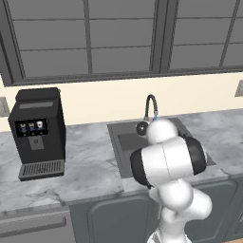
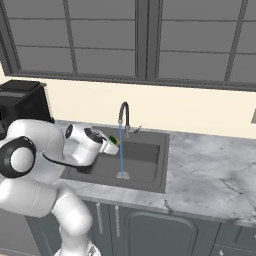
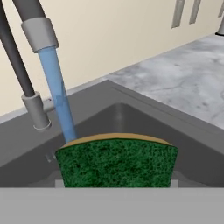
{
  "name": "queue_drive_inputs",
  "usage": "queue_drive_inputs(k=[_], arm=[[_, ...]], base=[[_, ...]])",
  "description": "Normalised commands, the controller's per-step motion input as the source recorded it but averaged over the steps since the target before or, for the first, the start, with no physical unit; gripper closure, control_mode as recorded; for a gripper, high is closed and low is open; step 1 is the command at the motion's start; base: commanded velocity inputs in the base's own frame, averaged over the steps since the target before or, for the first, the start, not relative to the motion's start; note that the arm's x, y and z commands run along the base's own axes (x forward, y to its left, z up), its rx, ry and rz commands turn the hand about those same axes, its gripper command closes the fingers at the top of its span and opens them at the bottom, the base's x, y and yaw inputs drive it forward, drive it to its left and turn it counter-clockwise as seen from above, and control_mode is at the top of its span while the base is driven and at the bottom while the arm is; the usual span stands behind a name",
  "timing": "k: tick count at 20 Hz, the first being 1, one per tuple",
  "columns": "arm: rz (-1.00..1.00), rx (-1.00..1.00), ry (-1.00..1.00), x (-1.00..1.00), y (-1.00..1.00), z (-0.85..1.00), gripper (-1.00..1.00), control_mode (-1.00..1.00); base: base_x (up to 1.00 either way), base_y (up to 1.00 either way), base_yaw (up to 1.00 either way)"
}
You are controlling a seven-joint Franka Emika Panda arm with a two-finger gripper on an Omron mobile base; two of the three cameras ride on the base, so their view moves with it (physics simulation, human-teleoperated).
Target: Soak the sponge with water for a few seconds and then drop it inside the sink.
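hand view: sponge (image 3: 117, 161) gripped beside water (image 3: 57, 96).

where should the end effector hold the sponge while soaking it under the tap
Grip the sponge as it is gripped now: across its short sides, coming from the left side of the sink, close to the faucet. That leaves the broad green face open beside the water. The end effector is shut on it.
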Motion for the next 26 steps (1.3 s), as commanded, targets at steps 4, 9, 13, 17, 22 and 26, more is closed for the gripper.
queue_drive_inputs(k=[4, 9, 13, 17, 22, 26], arm=[[0.00, 0.00, 0.00, 0.14, -0.12, -0.11, 1.00, -1.00], [0.00, 0.00, 0.00, 0.15, -0.19, -0.14, 1.00, -1.00], [0.00, 0.00, 0.00, 0.04, -0.07, -0.09, 1.00, -1.00], [0.00, 0.00, 0.00, 0.00, 0.00, -0.05, 1.00, -1.00], [0.00, 0.00, 0.02, 0.03, 0.00, -0.02, 1.00, -1.00], [0.00, 0.00, 0.09, 0.10, 0.00, 0.00, 1.00, -1.00]], base=[[0.00, 0.00, 0.00], [0.00, 0.00, 0.00], [0.00, 0.00, 0.00], [0.00, 0.00, 0.00], [0.00, 0.00, 0.00], [0.00, 0.00, 0.00]])
